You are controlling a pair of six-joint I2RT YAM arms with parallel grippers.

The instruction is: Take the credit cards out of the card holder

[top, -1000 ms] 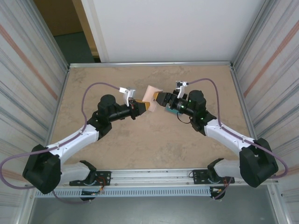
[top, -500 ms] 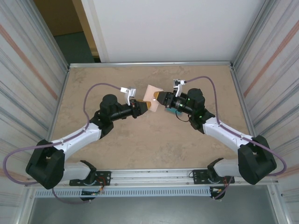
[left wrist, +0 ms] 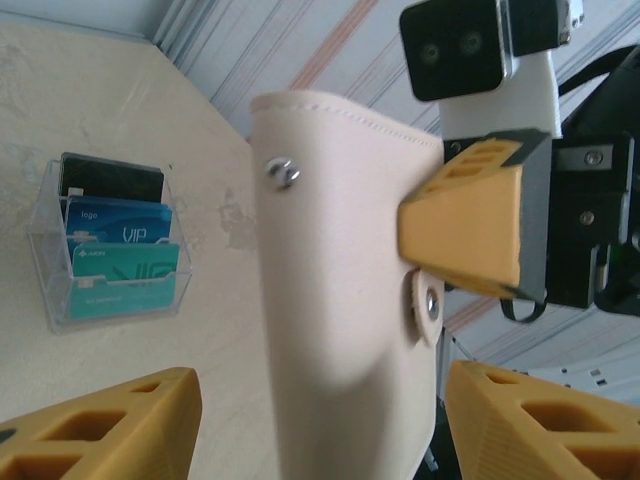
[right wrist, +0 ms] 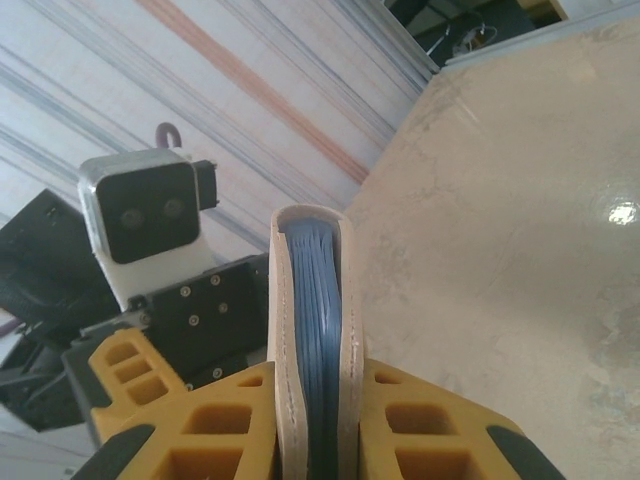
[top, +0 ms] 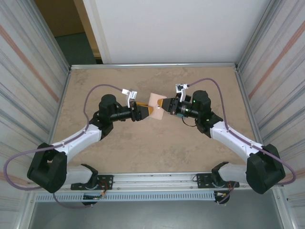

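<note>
Pinching the holder (top: 155,101) above mid-surface (top: 119,143) in the closed right gripper (right wrist: 310,400); holding the left gripper (left wrist: 320,420) open around it, untouching, with cards (left wrist: 115,245) standing in a clear rack (left wrist: 50,260).

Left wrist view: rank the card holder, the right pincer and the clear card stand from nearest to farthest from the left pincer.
1. Card holder: inside the left pincer.
2. Right pincer: gripping its edge, at right.
3. Clear card stand: on the table, far left.

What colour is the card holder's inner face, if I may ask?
The card holder is pale blue inside, clearest in the right wrist view.
</note>
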